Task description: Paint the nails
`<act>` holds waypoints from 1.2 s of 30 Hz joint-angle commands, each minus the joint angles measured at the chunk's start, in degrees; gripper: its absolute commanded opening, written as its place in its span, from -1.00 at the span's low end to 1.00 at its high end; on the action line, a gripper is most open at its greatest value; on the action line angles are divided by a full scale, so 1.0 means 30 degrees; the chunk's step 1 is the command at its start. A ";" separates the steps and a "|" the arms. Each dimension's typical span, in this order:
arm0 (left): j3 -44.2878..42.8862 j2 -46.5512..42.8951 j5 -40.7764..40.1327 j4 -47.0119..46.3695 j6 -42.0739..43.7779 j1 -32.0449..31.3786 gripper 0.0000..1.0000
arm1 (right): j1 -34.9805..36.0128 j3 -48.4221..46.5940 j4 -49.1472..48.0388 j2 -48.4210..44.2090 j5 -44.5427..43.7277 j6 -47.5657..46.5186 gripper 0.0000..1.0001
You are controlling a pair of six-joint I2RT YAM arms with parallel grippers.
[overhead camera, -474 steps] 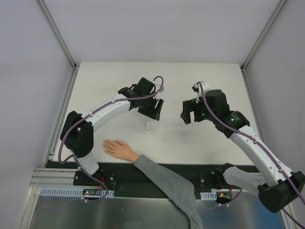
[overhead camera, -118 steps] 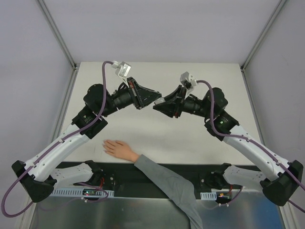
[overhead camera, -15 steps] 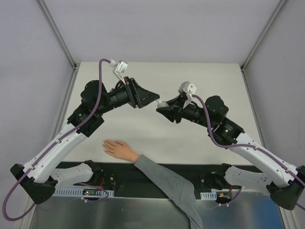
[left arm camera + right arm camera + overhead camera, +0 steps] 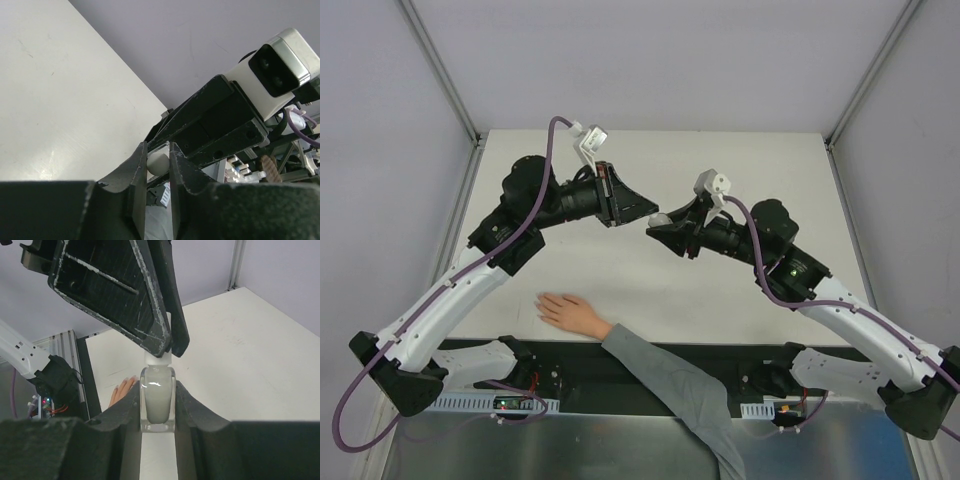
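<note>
Bottle, clamped in closed right gripper for bracing; cap, seemingly pinched by narrowed left gripper for unscrewing, 1 o'clock of hand.

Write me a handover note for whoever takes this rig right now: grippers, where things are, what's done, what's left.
Right gripper: shut on the bottle, held above the table.
Left gripper: closed on its cap.
Hand: flat at the table's near edge; nails too small to judge.
Done: bottle lifted, cap gripped.
Left: uncap, paint the nails.
</note>
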State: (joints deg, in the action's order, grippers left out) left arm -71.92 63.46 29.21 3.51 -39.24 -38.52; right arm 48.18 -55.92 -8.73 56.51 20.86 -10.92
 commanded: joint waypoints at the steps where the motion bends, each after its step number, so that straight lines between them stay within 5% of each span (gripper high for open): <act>1: -0.1336 0.0232 0.0079 0.0762 0.0455 0.0155 -0.92 | 0.0022 -0.0403 -0.1367 -0.0087 -0.0008 -0.0197 -0.99; 5: -0.1721 0.0439 -0.4162 0.3135 -0.2437 0.0155 -1.00 | 0.3351 0.0704 -0.1510 -0.0702 -0.7047 -0.4989 -1.00; 6: -0.1546 0.0206 -0.4896 0.3340 -0.3896 0.0126 -1.00 | 0.5480 0.0943 -0.2876 -0.0528 -1.2205 -0.7788 -0.99; 9: -0.1660 -0.0030 -0.7330 0.4044 -0.4788 -0.0020 -1.00 | 0.8187 0.1764 -0.6625 0.0465 -1.8009 -1.1321 -1.00; 13: -0.2743 -0.0119 -0.8623 0.5128 -0.4907 -0.0021 -1.00 | 0.8783 0.1326 -0.7138 0.1347 -1.8792 -1.2563 -1.00; 20: -0.2511 -0.0411 -0.8333 0.5217 -0.5112 -0.0020 -1.00 | 0.8637 0.1355 -0.6817 0.1115 -1.6568 -1.1247 -1.00; 23: -0.2686 -0.0382 -0.8010 0.5159 -0.4470 -0.0049 -1.00 | 0.7382 0.0829 -0.4626 0.0473 -1.3390 -0.8100 -0.99; 24: -0.2571 -0.0498 -0.7748 0.4985 -0.3974 0.0008 -0.45 | 0.6129 0.0799 -0.3662 0.0180 -1.2210 -0.7123 -0.99; 27: -0.1114 -0.1434 -0.6025 0.2362 -0.1813 0.0067 0.47 | 0.2552 0.0886 -0.2685 -0.0496 -0.5772 -0.2623 -1.00; 30: 0.1546 -0.2928 -0.5172 -0.1613 -0.1187 0.0242 0.70 | -0.0410 0.0273 -0.2333 -0.0120 0.1144 0.0431 -0.99; 36: 0.4255 -0.2816 -0.1128 -0.8194 -0.2620 0.0888 0.58 | -0.3198 0.0183 -0.7042 0.0937 0.8333 0.6151 -1.00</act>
State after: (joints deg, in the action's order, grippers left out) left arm -61.63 53.23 17.19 -2.50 -46.09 -36.80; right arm 41.74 -52.82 -17.26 57.78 23.09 -8.97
